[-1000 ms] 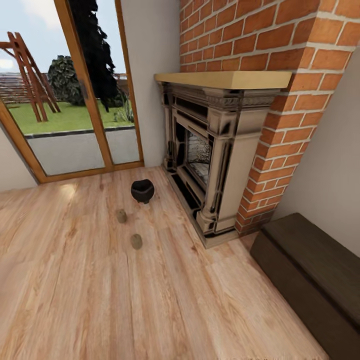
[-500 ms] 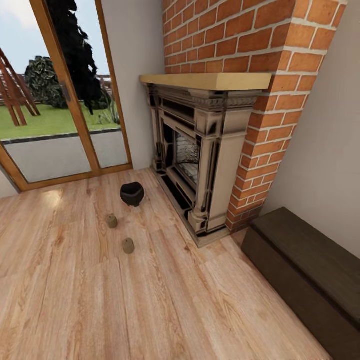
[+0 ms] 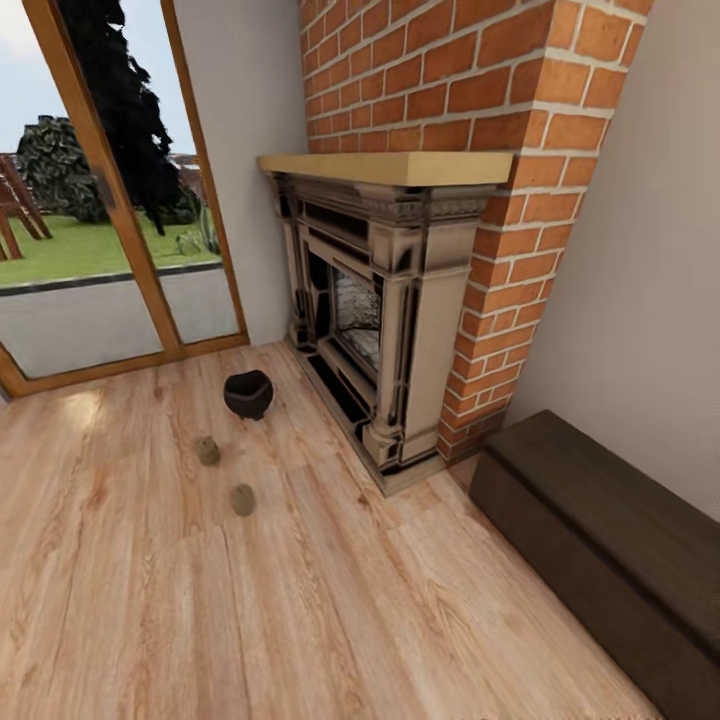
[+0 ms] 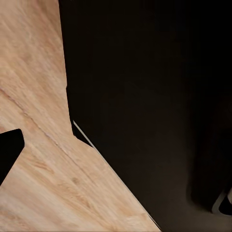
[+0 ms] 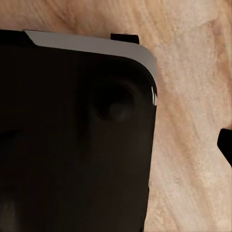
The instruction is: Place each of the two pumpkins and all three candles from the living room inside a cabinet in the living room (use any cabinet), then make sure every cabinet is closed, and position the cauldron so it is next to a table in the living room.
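The black cauldron (image 3: 248, 393) stands on the wood floor in front of the fireplace's left end. Two grey-olive candles sit on the floor nearer to me, one (image 3: 207, 451) just below the cauldron and another (image 3: 242, 500) a little closer. The dark brown cabinet (image 3: 600, 545) runs along the right wall, its fronts closed. No pumpkin is in view. In the left wrist view one dark fingertip (image 4: 9, 152) shows at the frame edge over bare floor. In the right wrist view one dark fingertip (image 5: 225, 145) shows the same way. Nothing is held.
A stone fireplace (image 3: 385, 310) under a brick chimney (image 3: 450, 90) juts out between the cauldron and the cabinet. A glass patio door (image 3: 100, 230) with a wooden frame fills the back left. My own dark body (image 4: 154, 96) blocks much of both wrist views.
The whole head view has slid left, so the camera has turned right. More of the cabinet and right wall shows. The cauldron and candles have not moved on the floor.
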